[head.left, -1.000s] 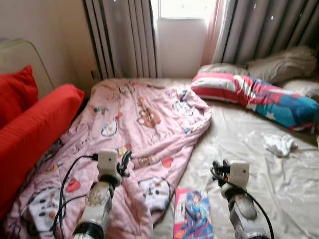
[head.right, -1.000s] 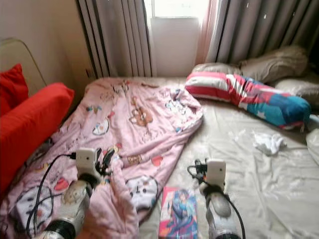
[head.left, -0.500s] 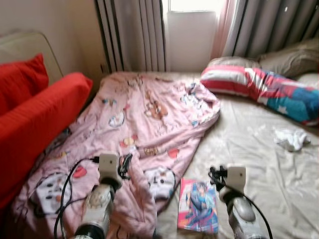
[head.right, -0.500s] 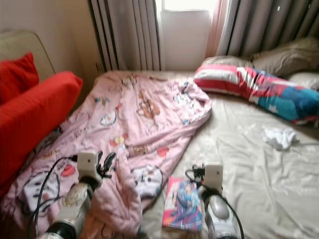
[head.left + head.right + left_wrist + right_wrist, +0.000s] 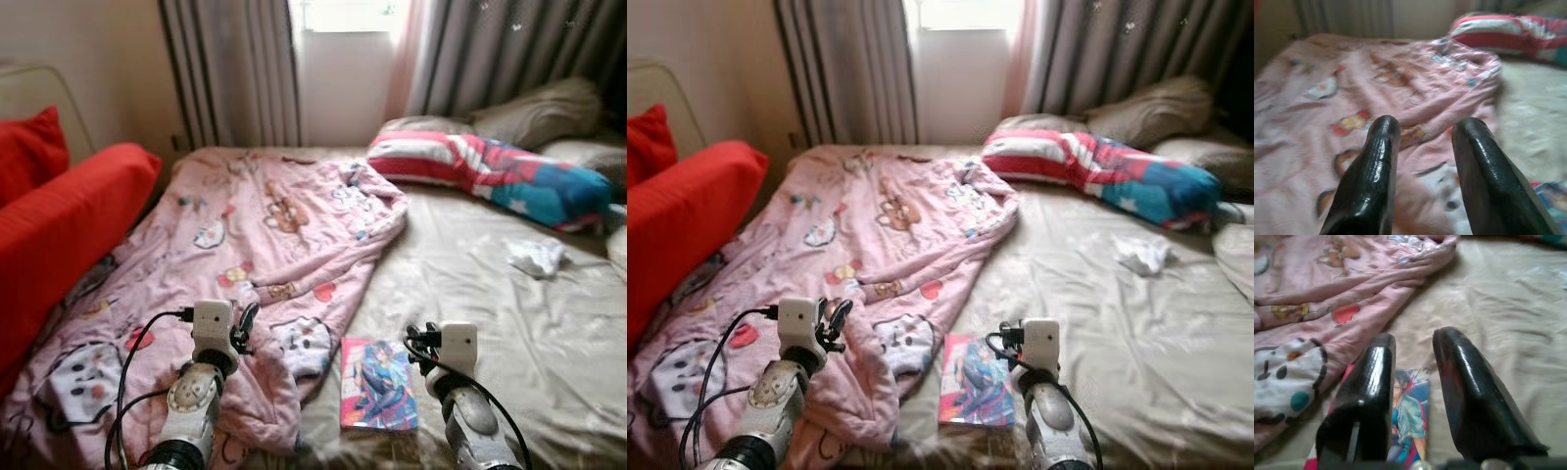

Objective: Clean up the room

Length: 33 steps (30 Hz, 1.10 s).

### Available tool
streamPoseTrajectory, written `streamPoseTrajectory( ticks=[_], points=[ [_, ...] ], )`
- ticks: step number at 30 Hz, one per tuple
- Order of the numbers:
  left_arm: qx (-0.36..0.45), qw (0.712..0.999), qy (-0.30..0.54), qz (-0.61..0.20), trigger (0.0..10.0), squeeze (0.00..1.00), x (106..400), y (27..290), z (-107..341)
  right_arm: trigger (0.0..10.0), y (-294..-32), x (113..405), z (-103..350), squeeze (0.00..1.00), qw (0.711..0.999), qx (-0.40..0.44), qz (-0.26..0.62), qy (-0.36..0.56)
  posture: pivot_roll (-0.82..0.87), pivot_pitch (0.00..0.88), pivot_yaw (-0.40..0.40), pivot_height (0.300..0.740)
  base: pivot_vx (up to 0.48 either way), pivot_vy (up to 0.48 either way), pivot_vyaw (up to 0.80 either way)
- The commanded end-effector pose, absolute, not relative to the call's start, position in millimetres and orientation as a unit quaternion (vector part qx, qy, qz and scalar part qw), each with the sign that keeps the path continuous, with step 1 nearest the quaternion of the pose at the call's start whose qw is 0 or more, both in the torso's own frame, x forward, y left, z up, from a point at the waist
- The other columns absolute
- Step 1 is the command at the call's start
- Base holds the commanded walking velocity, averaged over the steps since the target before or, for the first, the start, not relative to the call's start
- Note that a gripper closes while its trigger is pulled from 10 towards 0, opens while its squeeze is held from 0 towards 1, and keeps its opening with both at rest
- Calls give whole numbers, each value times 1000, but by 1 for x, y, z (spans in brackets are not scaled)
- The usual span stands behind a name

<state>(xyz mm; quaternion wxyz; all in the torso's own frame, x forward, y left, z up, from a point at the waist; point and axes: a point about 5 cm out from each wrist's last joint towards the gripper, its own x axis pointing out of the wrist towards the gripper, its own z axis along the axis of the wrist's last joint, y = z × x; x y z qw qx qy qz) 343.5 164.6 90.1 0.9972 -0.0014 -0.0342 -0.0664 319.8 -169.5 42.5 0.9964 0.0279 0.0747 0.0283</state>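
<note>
A rumpled pink cartoon-print blanket (image 5: 265,225) covers the left half of the bed. A colourful comic book (image 5: 377,384) lies flat on the beige sheet (image 5: 470,284) beside the blanket's near edge. A crumpled white cloth (image 5: 536,258) rests on the sheet at the right. My left gripper (image 5: 245,325) hovers over the blanket's near part, open and empty, as the left wrist view (image 5: 1427,127) confirms. My right gripper (image 5: 416,343) hangs open just right of the book, with the book under its fingers (image 5: 1447,362) in the right wrist view.
A striped red, white and blue bolster (image 5: 490,168) and grey pillows (image 5: 534,110) lie at the head by the curtains (image 5: 230,73). Red cushions (image 5: 59,225) stand along the bed's left side. Another pale item (image 5: 619,250) sits at the far right edge.
The whole picture has shifted, so the camera has moved; the book now lies fully in view. Both arms keep the same raised pose and the bed's things have not moved.
</note>
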Motion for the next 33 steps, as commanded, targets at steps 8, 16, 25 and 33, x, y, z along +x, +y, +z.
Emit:
streamPoseTrajectory(
  ticks=[8,16,25,33],
  points=[
    [-1,998,-4,-67,10000,0,338,167,78,10000,-166,316,39,0,996,36,30,77,-76,62,26,582,0,0,0],
    [-5,997,0,-76,10000,0,338,164,76,10000,-165,316,38,0,996,36,32,79,-77,62,27,582,0,0,0],
    [-7,997,0,-80,10000,0,338,162,76,10000,-165,316,38,0,996,37,34,78,-76,62,27,582,0,0,0],
    [-8,997,-2,-76,10000,0,338,163,77,10000,-164,315,37,0,995,32,40,81,-77,63,27,582,0,0,0]
  ],
)
